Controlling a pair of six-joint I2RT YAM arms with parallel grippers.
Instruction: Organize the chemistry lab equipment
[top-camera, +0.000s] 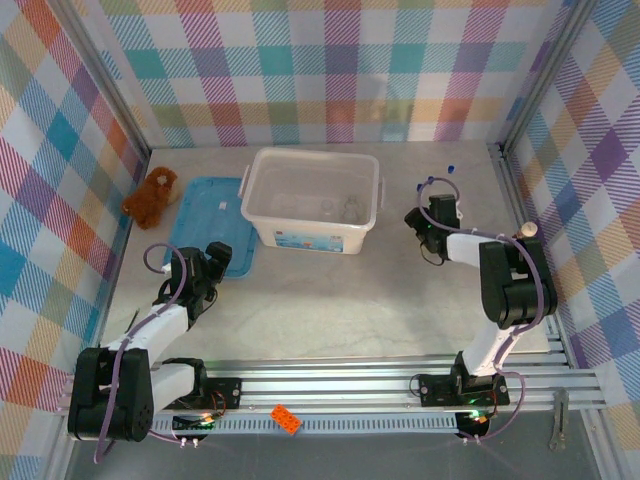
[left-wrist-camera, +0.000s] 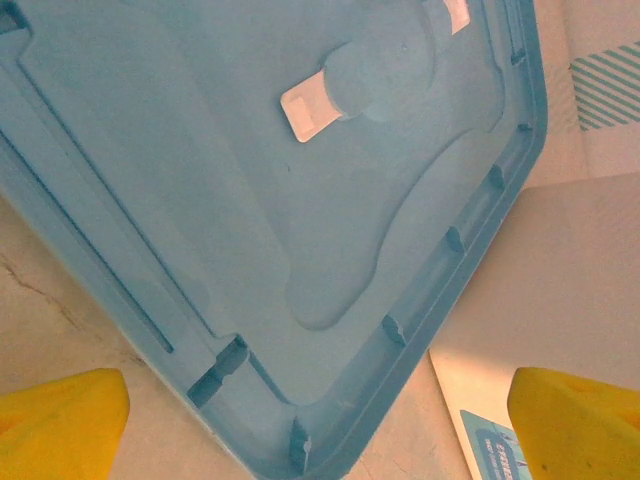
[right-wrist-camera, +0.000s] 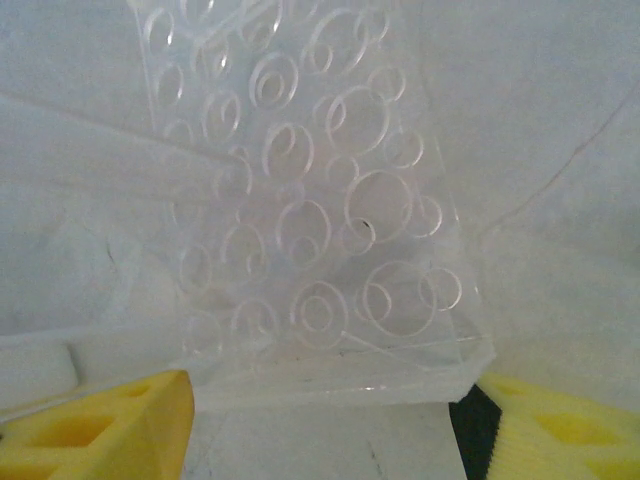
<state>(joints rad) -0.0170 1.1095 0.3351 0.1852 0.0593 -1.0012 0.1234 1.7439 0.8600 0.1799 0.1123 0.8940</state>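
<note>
A clear test-tube rack (right-wrist-camera: 320, 250) riddled with round holes sits clasped in the right gripper (right-wrist-camera: 320, 425), while the left gripper (left-wrist-camera: 320, 420) gapes released over the blue lid (left-wrist-camera: 250, 200) beside the white bin (top-camera: 300, 232).

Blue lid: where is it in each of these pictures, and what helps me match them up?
Top external: the blue lid lies on the table, left of the white bin.
Left wrist: close up, it covers most of the picture.
Right wrist: faces a clear plate with round holes.
Shared landmark: the bin's blue label, on its near wall from above, bottom right at the left wrist.
</note>
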